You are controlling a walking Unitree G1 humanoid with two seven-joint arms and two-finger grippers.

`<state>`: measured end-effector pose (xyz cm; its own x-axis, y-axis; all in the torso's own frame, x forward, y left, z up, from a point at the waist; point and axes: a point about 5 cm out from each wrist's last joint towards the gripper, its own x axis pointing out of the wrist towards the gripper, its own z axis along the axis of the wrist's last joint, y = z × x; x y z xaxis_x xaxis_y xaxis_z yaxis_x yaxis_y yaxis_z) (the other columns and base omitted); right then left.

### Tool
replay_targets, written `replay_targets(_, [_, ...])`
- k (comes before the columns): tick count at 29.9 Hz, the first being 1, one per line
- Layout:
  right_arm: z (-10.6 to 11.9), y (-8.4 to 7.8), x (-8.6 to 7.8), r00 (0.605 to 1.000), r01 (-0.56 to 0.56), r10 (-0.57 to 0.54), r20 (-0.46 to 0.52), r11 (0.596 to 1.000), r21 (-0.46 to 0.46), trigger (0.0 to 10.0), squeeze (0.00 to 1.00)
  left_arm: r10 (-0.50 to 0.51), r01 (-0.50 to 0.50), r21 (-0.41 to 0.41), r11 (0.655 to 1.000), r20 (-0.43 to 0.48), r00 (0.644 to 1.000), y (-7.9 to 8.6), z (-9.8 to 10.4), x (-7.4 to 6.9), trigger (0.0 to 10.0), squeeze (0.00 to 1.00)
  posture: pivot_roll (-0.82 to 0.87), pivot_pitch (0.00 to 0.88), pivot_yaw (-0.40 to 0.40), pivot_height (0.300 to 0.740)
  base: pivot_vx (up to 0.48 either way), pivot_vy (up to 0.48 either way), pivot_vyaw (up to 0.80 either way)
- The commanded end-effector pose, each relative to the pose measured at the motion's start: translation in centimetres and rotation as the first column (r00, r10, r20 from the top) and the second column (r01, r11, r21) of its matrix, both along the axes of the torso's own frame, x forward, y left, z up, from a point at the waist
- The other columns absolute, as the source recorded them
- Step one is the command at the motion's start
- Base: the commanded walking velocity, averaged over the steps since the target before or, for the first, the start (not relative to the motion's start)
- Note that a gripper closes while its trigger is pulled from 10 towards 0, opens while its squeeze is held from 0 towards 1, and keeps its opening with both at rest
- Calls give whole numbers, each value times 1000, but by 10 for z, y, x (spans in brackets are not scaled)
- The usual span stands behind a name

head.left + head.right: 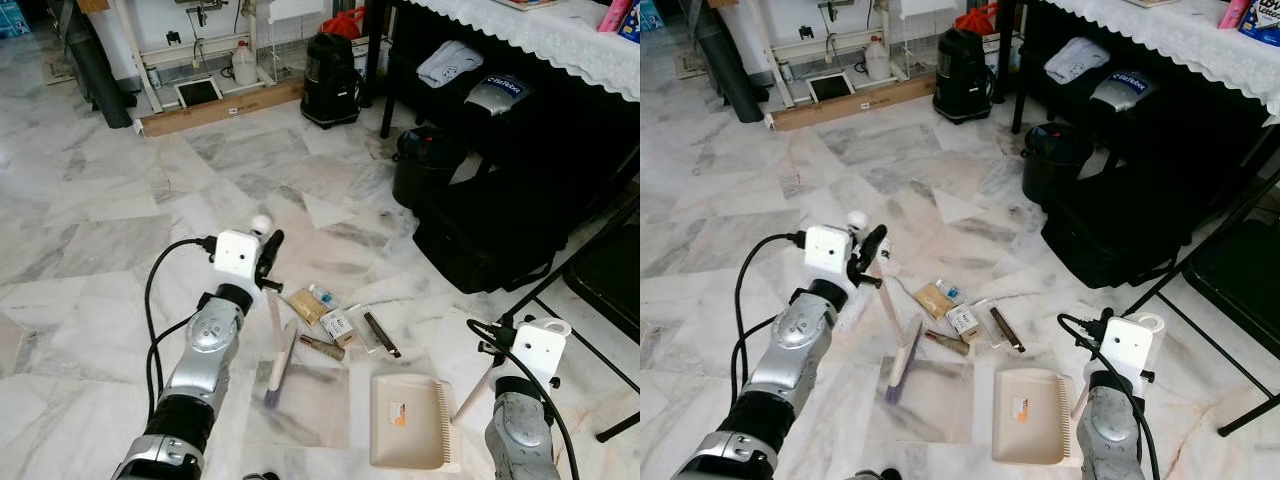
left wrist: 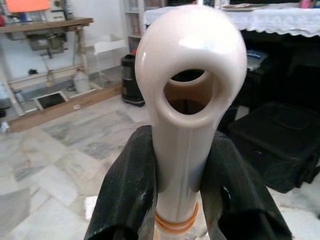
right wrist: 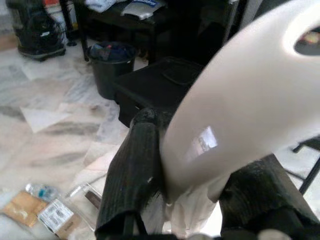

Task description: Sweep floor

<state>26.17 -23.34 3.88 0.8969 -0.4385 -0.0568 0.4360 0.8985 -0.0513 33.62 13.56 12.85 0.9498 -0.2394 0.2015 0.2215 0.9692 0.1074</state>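
My left gripper (image 1: 268, 258) is shut on the cream handle of a hand brush (image 1: 274, 330). Its purple bristles (image 1: 281, 372) rest on the marble floor. In the left wrist view the handle's looped end (image 2: 190, 85) stands between the two black fingers (image 2: 125, 200). My right gripper (image 3: 195, 195) is shut on the cream handle (image 1: 478, 385) of a beige dustpan (image 1: 410, 420), which lies flat on the floor to the brush's right. Just beyond brush and pan lies litter: a brown packet (image 1: 305, 303), a small carton (image 1: 337, 326), a dark stick (image 1: 381, 334) and a brown tube (image 1: 321, 346).
A black bag (image 1: 495, 235) and a black bin (image 1: 425, 165) stand to the right under a lace-covered table (image 1: 540, 30). A folding chair's legs (image 1: 590, 345) are near my right arm. A black vacuum cleaner (image 1: 330, 80) and a wooden plank (image 1: 220, 108) lie farther off.
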Motion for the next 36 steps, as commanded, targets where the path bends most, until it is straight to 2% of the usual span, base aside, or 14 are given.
replay_targets(1, [16, 0, 7, 995, 2, -4, 99, 1000, 19, 10000, 0, 10, -10, -7, 1000, 58, 998, 4, 9, -1, 10000, 0, -47, 90, 37, 740, 0, 0, 0])
replay_targets(9, [18, 0, 13, 996, 0, -1, 93, 1000, 6, 10000, 0, 18, -17, -10, 1000, 68, 998, 4, 9, -3, 10000, 0, -46, 65, 34, 740, 0, 0, 0])
replay_targets(25, [19, -3, 14, 996, 6, -6, 89, 1000, 5, 10000, 0, 23, -22, -16, 1000, 78, 997, 2, 12, 0, 10000, 0, -45, 75, 27, 740, 0, 0, 0])
replay_targets(36, [19, -3, 16, 996, 5, -6, 85, 1000, 5, 10000, 0, 27, -26, -18, 1000, 86, 996, 2, 14, 2, 10000, 0, -48, 75, 26, 740, 178, 0, 0])
